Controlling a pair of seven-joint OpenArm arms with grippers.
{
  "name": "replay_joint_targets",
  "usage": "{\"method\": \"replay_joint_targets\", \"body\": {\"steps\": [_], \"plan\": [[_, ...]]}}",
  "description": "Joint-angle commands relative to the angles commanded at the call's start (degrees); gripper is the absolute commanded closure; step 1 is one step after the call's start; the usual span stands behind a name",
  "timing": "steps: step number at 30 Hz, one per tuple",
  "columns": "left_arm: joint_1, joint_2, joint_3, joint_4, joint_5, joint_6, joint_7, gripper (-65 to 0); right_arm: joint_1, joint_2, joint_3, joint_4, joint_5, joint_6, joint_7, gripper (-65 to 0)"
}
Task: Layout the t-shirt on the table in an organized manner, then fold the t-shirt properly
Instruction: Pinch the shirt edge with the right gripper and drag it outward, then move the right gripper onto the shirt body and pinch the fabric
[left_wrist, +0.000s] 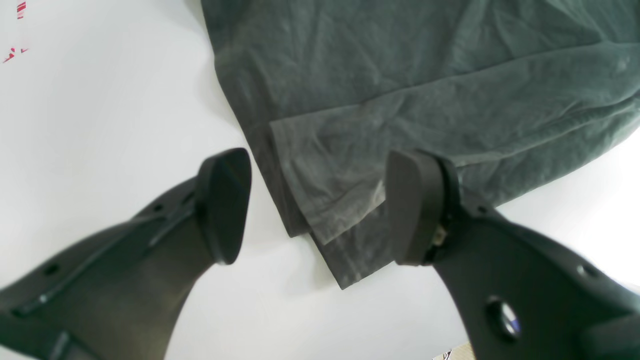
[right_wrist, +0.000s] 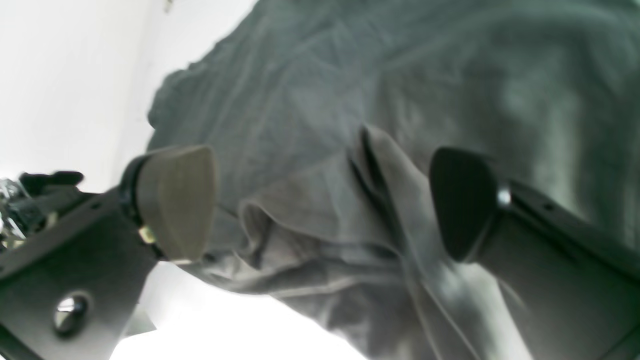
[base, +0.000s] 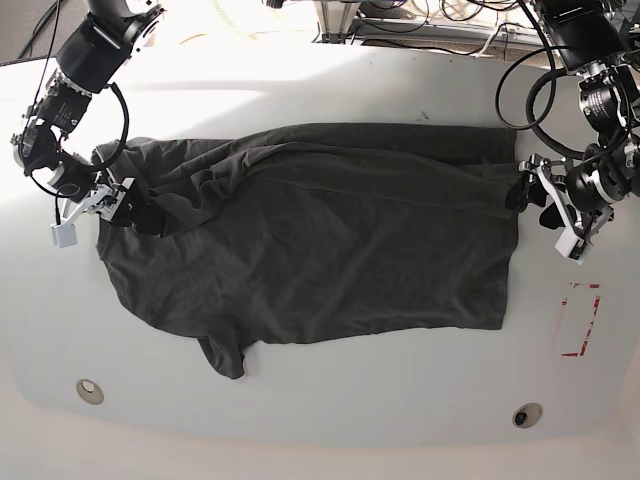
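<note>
Two grippers work opposite shirt ends. Left wrist view: the left gripper (left_wrist: 320, 207) gapes over a doubled corner of the t-shirt (left_wrist: 425, 85) — pinch both layers; right wrist view: the right gripper (right_wrist: 325, 200) straddles a bunched fold, unclamped; base view: shirt spread across the table (base: 330, 420) — pull outward evenly.

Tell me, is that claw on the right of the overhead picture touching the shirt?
Cannot tell. In the left wrist view the left gripper stands open astride the t-shirt corner, one pad overlapping cloth, but no view shows contact or gap plainly.
</note>
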Motion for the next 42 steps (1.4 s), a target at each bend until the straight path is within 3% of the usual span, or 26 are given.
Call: {"method": "replay_joint_targets", "body": {"steps": [9, 15, 22, 28, 38, 42], "plan": [[0.0, 0.18, 0.09, -0.18, 0.0, -0.09, 0.0, -39.7, -4.84, -1.58, 0.0, 0.09, 0.79, 0.0, -0.44, -62.1], [0.0, 0.18, 0.09, -0.26, 0.0, -0.09, 0.0, -39.7, -7.3, -3.87, -0.09, 0.62, 6.68, 0.0, -2.73, -62.1], [0.0, 0.18, 0.09, -0.26, 0.0, -0.09, 0.0, -39.7, -10.9, -6.24, -0.18, 10.9, 8.18, 0.0, -2.9, -62.1], [0.09, 0.18, 0.09, -0.26, 0.0, -0.09, 0.0, -39.7, -12.31, -5.8, -0.18, 19.6, 7.82, 0.0, -2.73, -62.1], [0.09, 0.18, 0.09, -0.26, 0.0, -0.09, 0.0, -39.7, -13.01, -4.22, -0.79, 29.71, -3.52, 0.0, -2.9, -62.1], [0.09, 0.53, 0.09, -0.26, 0.0, -0.09, 0.0, -39.7, -15.12, -3.96, -7.21, 35.6, -7.91, 0.0, -2.02, -62.1]]}}
